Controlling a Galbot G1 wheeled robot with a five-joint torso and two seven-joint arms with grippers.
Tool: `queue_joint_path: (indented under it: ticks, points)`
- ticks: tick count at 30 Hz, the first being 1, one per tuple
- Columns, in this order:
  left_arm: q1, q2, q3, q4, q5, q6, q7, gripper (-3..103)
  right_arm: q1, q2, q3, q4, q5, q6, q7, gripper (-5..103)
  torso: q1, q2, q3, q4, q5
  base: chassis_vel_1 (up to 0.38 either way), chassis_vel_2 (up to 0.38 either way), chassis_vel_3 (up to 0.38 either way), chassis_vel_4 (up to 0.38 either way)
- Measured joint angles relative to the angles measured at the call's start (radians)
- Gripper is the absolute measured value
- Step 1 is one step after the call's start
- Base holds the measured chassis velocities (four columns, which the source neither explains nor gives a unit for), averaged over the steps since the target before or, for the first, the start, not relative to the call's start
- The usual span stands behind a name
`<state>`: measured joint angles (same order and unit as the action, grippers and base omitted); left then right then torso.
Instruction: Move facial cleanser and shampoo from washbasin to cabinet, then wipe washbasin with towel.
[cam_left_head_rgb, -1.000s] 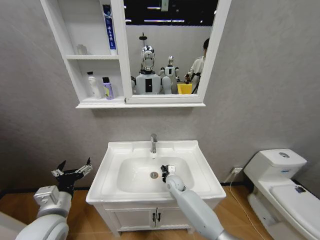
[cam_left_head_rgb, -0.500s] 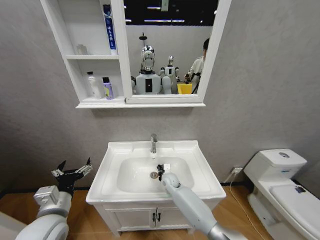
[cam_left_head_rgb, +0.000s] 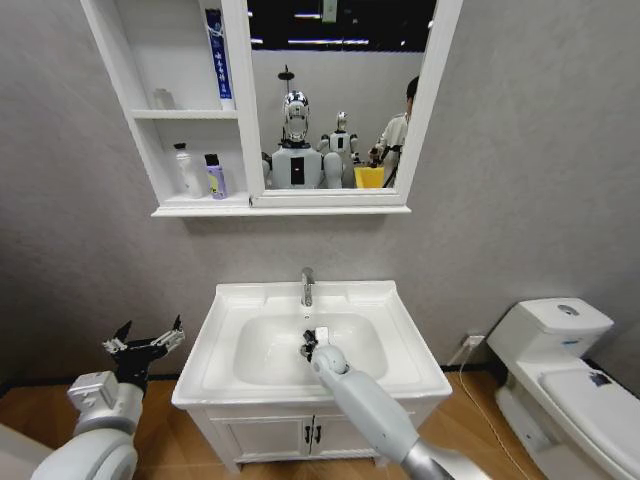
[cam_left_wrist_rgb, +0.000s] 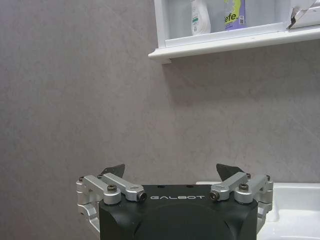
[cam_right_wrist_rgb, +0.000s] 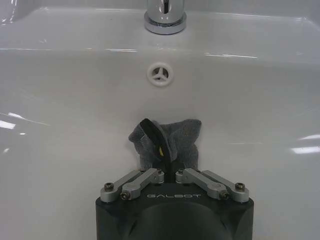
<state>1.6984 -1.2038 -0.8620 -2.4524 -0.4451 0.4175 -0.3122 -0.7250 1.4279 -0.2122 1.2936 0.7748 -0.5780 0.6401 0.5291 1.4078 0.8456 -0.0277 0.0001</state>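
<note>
Right gripper (cam_right_wrist_rgb: 170, 172) reaching down inside washbasin (cam_left_head_rgb: 225, 375) bowl, fingers pinching towel (cam_right_wrist_rgb: 167, 142) bunched against white ceramic, below chrome tap (cam_right_wrist_rgb: 165, 15) and overflow hole (cam_right_wrist_rgb: 160, 75). Cloth held low, likely for wiping contact. Left gripper (cam_left_wrist_rgb: 171, 172) waiting beside basin near wall, fingers spread, holding nothing. Two bottles (cam_left_head_rgb: 200, 172) sitting on cabinet (cam_left_head_rgb: 190, 115) lower shelf, so moving part judged done.

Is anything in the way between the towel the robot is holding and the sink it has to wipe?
Nothing visible: the right gripper already holds the towel inside the washbasin, below the tap.
</note>
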Motion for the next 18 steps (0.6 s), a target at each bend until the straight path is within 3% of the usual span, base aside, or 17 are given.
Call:
queue_joint_path:
  ticks: [12,18]
  points:
    - [0.000,0.000,0.000,0.000,0.000,0.000,0.000,100,-0.004,0.024,-0.018,-0.005,-0.014,0.012,-0.002,5,0.000,0.000,0.000,0.0000,0.0001,0.000,0.000,0.000,0.000]
    - [0.000,0.000,0.000,0.000,0.000,0.000,0.000,100,-0.050,-0.008,-0.009,0.039,-0.020,0.014,-0.001,5,0.000,0.000,0.000,0.0000,0.0002,0.000,0.000,0.000,0.000]
